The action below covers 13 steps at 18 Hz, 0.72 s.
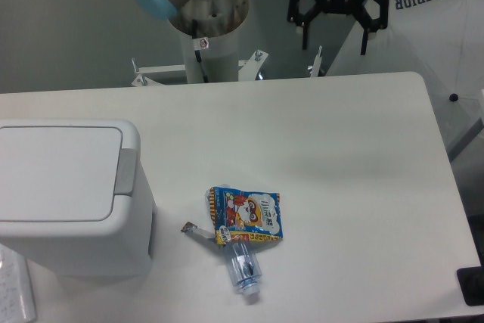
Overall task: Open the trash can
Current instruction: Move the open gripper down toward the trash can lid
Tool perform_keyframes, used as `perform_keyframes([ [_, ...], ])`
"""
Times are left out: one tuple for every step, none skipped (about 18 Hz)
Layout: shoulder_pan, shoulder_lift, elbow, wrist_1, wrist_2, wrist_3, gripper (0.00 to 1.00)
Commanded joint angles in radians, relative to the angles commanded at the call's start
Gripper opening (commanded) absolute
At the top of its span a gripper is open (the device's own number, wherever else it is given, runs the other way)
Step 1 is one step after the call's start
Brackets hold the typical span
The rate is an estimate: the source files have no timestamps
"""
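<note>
Nothing is done yet: the trash can (68, 194) sits at the table's left edge with its lid flat and closed, while the gripper (336, 32), fingers spread and empty, hangs far off beyond the back edge.

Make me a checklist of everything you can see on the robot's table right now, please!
Surface: white table with rounded corners, mostly bare on the right half.
Job's things: trash can at the left edge, lid flat and shut, grey button strip on its right side, nothing touching it.
Clutter: colourful snack packet near the middle front; a clear plastic bottle lying just below it; a small scrap to the packet's left.
Grippers: tool open, hanging in the air behind the table's far edge, holding nothing, far from the trash can.
Cables: nothing seen.
Surroundings: robot base behind the table; white sheet with "SUPERIOR" lettering at the upper right.
</note>
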<state>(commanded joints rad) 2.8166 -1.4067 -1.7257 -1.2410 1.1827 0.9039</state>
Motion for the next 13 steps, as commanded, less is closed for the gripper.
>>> perform_keyframes([
  [-0.014, -0.002, -0.002, 0.000, -0.002, -0.040, 1.00],
  [-0.037, -0.006, 0.000, 0.000, -0.002, -0.075, 1.00],
  [-0.063, -0.014, 0.001, 0.002, -0.002, -0.112, 1.00],
  [-0.087, -0.017, 0.002, 0.003, -0.002, -0.152, 1.00],
  [-0.107, -0.026, 0.003, 0.011, 0.000, -0.187, 1.00],
  [-0.120, -0.029, 0.002, 0.029, -0.002, -0.224, 1.00],
  [-0.132, -0.032, 0.000, 0.047, -0.003, -0.262, 1.00],
  [-0.149, -0.043, 0.001, 0.063, -0.006, -0.304, 1.00],
  [-0.166, -0.052, 0.005, 0.078, -0.017, -0.347, 1.00],
  [-0.183, -0.058, 0.002, 0.098, -0.024, -0.385, 1.00],
  [-0.198, -0.066, 0.002, 0.119, -0.031, -0.417, 1.00],
  [-0.213, -0.077, 0.002, 0.139, -0.037, -0.453, 1.00],
  [-0.235, -0.081, 0.002, 0.153, -0.041, -0.488, 1.00],
])
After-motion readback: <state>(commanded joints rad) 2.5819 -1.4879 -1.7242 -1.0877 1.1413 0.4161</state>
